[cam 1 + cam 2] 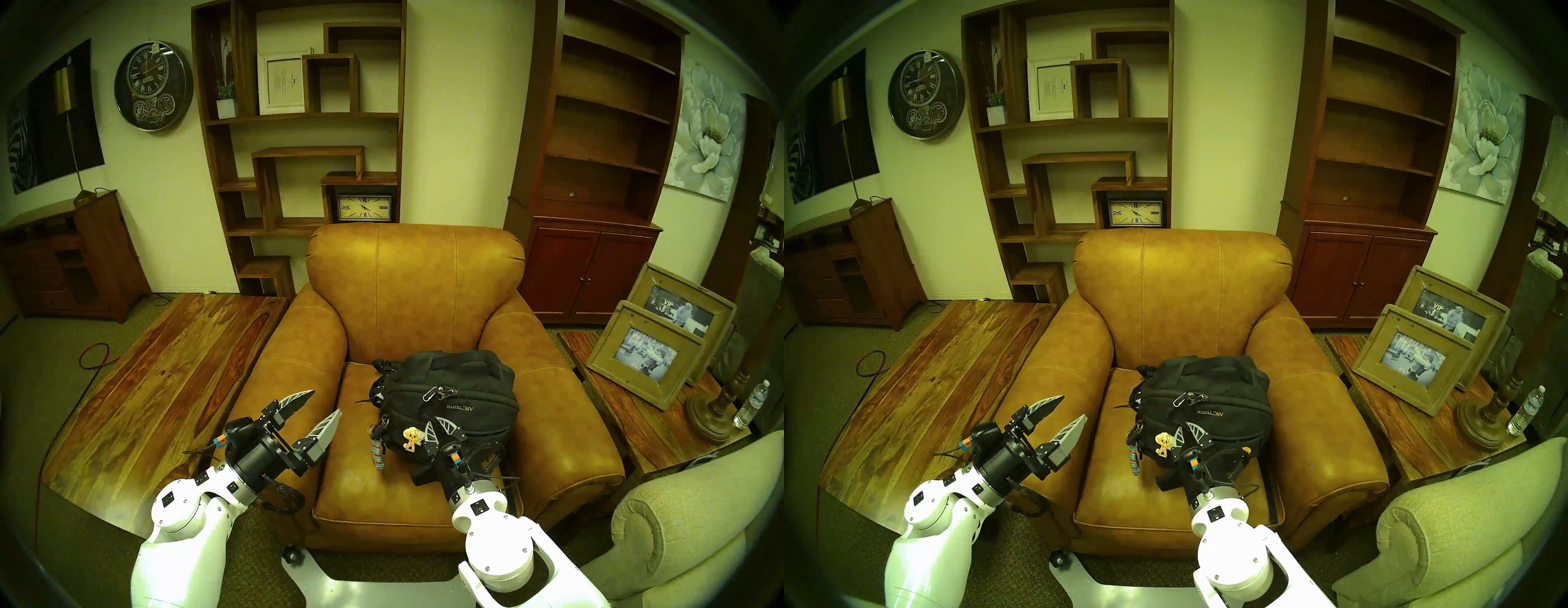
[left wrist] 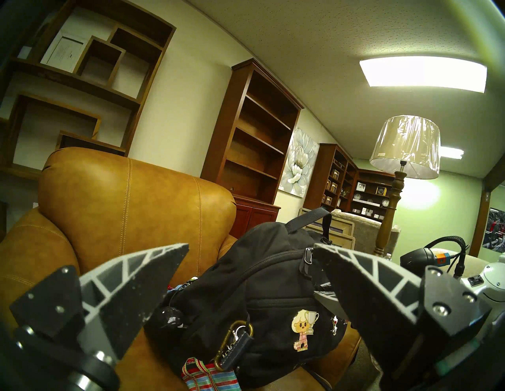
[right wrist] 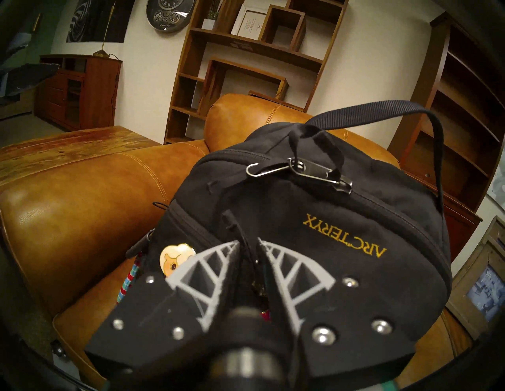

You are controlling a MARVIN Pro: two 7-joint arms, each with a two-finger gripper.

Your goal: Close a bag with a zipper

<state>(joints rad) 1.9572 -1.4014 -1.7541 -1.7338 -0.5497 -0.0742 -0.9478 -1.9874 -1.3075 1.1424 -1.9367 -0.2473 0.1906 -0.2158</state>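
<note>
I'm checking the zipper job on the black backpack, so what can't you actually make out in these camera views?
- Right gripper: its fingers flank a black pull cord on the backpack; the right wrist view blurs the contact, so grip uncertain.
- Front pocket zipper: right gripper hides it in the head views.
- Left gripper: open, beside the backpack.
- Backpack's far side: hidden everywhere.

Indoor scene under warm, yellow-green artificial light; all four views fisheye with a dark vignette rim.

A rectangular ceiling light panel (image 2: 423, 71) in the left wrist view is blown out to white, and a soft bright patch falls on the green wall behind the cream plastic-wrapped lampshade (image 2: 406, 147). The tan leather armchair (image 1: 418, 280) carries broad glossy highlights on its seat and arms. Straight shelf edges bow toward the frame borders. In the right wrist view, the right gripper (image 3: 249, 245) base is blurred and out of focus, while the black fabric backpack (image 3: 314, 207) lettering stays sharp. Room corners are dim.
</note>
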